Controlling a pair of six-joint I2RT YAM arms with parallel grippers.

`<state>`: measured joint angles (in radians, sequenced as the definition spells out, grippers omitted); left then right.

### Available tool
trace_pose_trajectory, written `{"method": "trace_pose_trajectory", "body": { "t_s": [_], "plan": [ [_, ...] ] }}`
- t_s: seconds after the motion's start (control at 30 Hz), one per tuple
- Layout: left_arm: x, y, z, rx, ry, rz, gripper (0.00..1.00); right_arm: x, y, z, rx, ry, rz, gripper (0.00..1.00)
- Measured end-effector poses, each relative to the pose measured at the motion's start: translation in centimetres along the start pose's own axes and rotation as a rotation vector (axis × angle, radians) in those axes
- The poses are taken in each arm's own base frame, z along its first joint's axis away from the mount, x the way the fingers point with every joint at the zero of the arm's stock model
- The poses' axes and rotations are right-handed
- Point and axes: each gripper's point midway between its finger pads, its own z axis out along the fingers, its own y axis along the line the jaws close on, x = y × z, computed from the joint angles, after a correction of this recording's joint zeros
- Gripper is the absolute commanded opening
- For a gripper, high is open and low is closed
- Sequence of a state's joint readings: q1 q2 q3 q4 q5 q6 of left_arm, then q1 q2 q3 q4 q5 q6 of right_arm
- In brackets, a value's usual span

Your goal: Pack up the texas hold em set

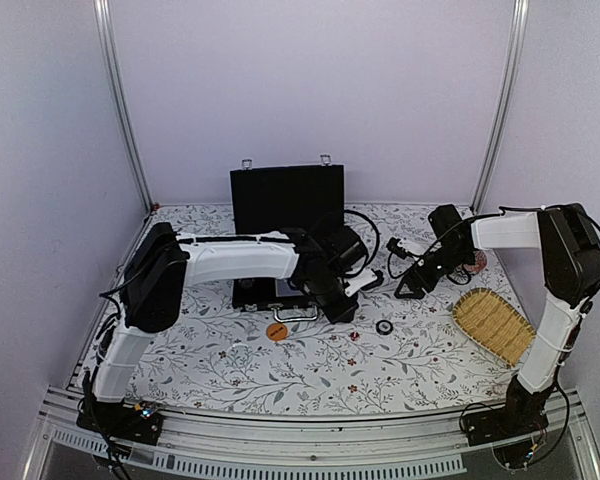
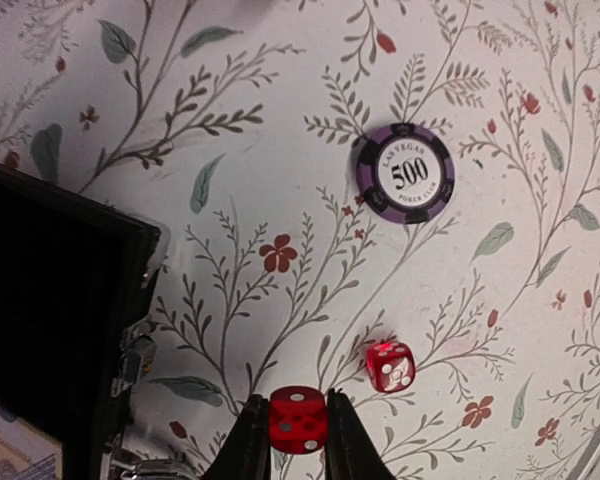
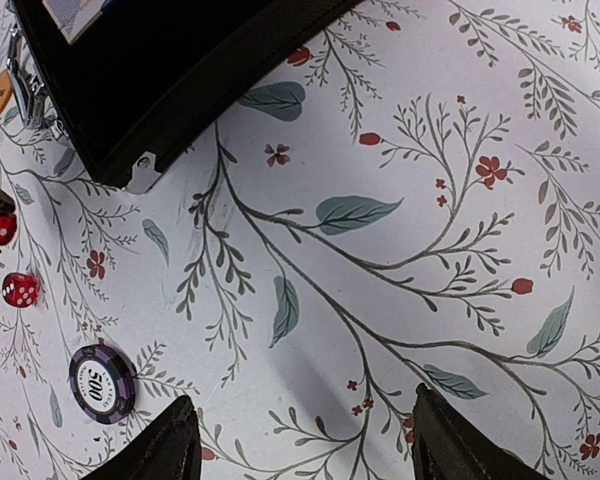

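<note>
left tool (image 2: 298, 445) pinching one red die (image 2: 298, 418); second die (image 2: 391, 365) lies just beside on the desk (image 2: 230, 100); right tool (image 3: 300, 450) spread wide.

The purple poker chip (image 2: 405, 173) bears "500" at the centre of its white face, with "LAS VEGAS" arched above and "POKER CLUB" below. The orange disc (image 1: 277, 331) carries dark print, too small to read.

Looked like a robot lab cell tbh: plain lilac walls (image 1: 310, 90), aluminium posts (image 1: 120, 100), arms (image 1: 235, 258) bolted to a rail (image 1: 300, 440) along a floral-covered bench (image 1: 280, 375).
</note>
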<state>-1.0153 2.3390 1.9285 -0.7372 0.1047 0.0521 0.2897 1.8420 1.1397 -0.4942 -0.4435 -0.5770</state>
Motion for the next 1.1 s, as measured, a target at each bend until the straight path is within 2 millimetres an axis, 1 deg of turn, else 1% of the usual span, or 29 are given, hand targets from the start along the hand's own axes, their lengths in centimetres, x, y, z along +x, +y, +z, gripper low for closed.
{"method": "trace_pose_trajectory", "body": {
  "t_s": [0.1, 0.17, 0.2, 0.27, 0.3, 0.43, 0.53, 0.67, 0.77, 0.87, 1.0, 1.1],
  "plan": [
    [-1.4, 0.7, -2.6, -0.024, -0.052, -0.032, 0.15, 0.0, 0.0, 0.0, 0.0, 0.0, 0.0, 0.73],
    [-2.4, 2.0, -4.5, -0.053, -0.093, -0.082, 0.15, 0.0, 0.0, 0.0, 0.0, 0.001, 0.0, 0.73],
    [-2.7, 2.7, -5.1, -0.067, -0.107, -0.107, 0.15, 0.0, 0.0, 0.0, -0.001, 0.001, 0.001, 0.73],
    [-3.3, 4.8, -6.2, -0.108, -0.134, -0.175, 0.15, 0.1, 0.0, 0.1, -0.002, 0.003, 0.002, 0.73],
    [-3.3, 5.8, -6.4, -0.127, -0.14, -0.205, 0.15, 0.1, 0.0, 0.1, -0.002, 0.003, 0.002, 0.73],
    [-1.9, 10.5, -7.0, -0.22, -0.131, -0.35, 0.15, 0.1, 0.0, 0.1, -0.004, 0.005, 0.002, 0.73],
    [-0.6, 13.8, -7.1, -0.289, -0.119, -0.45, 0.16, 0.2, 0.1, 0.1, -0.005, 0.005, 0.001, 0.73],
    [1.6, 16.7, -6.2, -0.354, -0.076, -0.55, 0.16, 0.2, 0.1, 0.1, -0.009, 0.006, 0.002, 0.73],
    [3.1, 17.9, -5.1, -0.385, -0.042, -0.608, 0.16, 0.2, 0.2, 0.1, -0.011, 0.005, 0.002, 0.73],
    [4.2, 18.9, -4.3, -0.407, -0.021, -0.65, 0.17, 0.2, 0.2, 0.2, -0.012, 0.007, 0.002, 0.73],
    [4.7, 19.7, -3.4, -0.419, -0.01, -0.697, 0.17, 0.2, 0.2, 0.2, -0.013, 0.007, 0.003, 0.73],
    [5.0, 20.3, -3.3, -0.428, -0.007, -0.729, 0.18, 0.1, 0.1, 0.3, -0.016, 0.01, 0.004, 0.73]
  ]
}}
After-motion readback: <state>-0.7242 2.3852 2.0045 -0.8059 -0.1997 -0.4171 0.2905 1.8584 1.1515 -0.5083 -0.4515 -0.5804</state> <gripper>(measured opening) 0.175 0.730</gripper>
